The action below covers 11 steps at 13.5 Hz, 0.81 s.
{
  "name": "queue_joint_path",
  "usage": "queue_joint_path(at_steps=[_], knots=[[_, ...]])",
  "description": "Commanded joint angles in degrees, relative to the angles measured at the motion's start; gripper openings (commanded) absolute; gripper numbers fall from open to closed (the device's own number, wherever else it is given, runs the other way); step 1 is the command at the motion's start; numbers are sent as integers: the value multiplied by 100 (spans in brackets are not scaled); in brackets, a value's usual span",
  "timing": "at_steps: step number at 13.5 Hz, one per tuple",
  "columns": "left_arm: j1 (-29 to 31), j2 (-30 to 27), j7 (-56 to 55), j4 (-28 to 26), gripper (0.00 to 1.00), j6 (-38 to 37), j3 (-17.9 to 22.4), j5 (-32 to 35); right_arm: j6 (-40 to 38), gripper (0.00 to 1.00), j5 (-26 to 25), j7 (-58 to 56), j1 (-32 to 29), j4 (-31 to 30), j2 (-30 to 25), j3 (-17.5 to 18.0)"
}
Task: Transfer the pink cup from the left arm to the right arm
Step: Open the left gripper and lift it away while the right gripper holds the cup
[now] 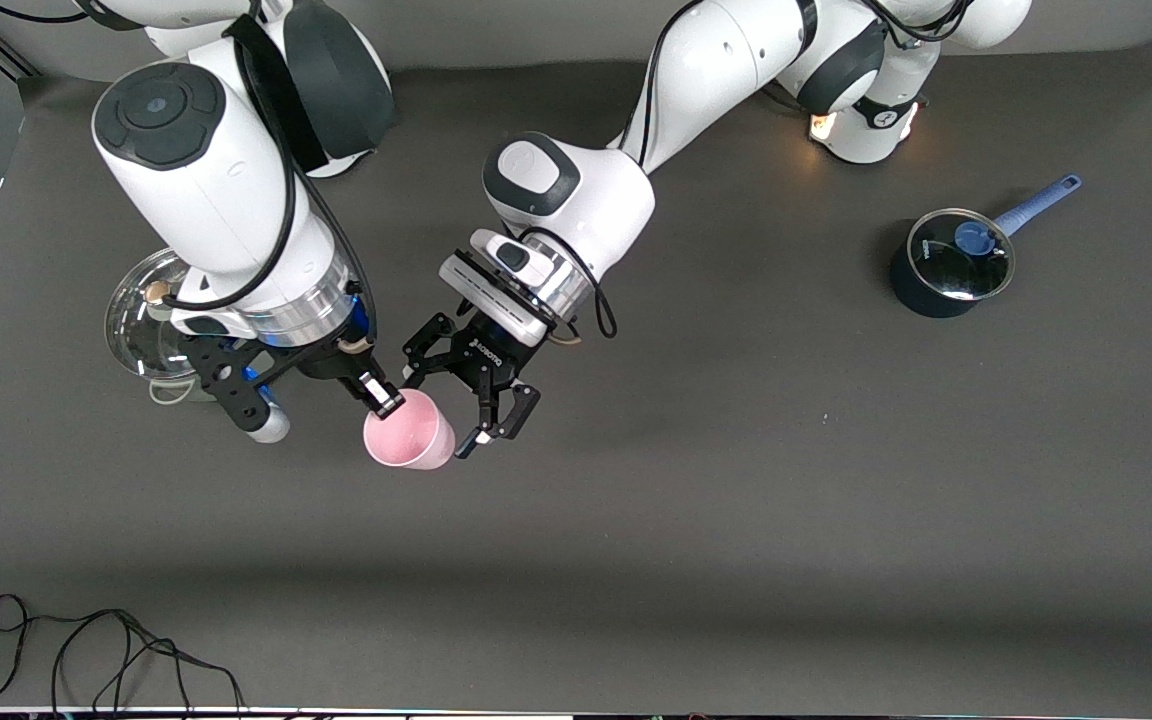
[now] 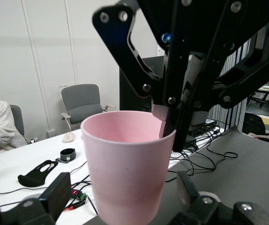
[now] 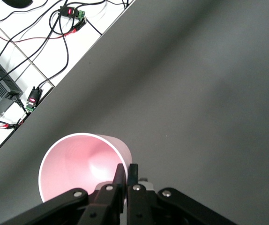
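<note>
Right gripper [image 1: 383, 400] pinched pink cup [image 1: 409, 432] by rim, up over table [image 1: 736, 480]. Left gripper [image 1: 456, 395] gaped wide just beside cup, gripping nothing.

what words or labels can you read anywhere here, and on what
"ROBOTIQ": white lettering on the black body of the left gripper, small and only just legible.
Nothing readable on the pink cup, the right gripper or the blue pot.
</note>
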Motion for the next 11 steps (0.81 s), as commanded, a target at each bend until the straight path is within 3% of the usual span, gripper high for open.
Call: queue_joint_path(at_steps=[1, 7, 9, 11], knots=[[72, -383, -80, -538, 100, 28, 57, 161, -35, 0, -91, -587, -256, 185, 66, -173], [556, -507, -88, -803, 100, -446, 13, 170, -386, 0, -73, -2063, -1327, 185, -118, -174], [766, -595, -88, -891, 100, -621, 5, 170, -588, 0, -12, -3036, -1862, 176, -268, -139], [1143, -997, -97, -1381, 100, -1270, -4, 153, -703, 0, 198, -4274, -2399, 159, -312, -139]])
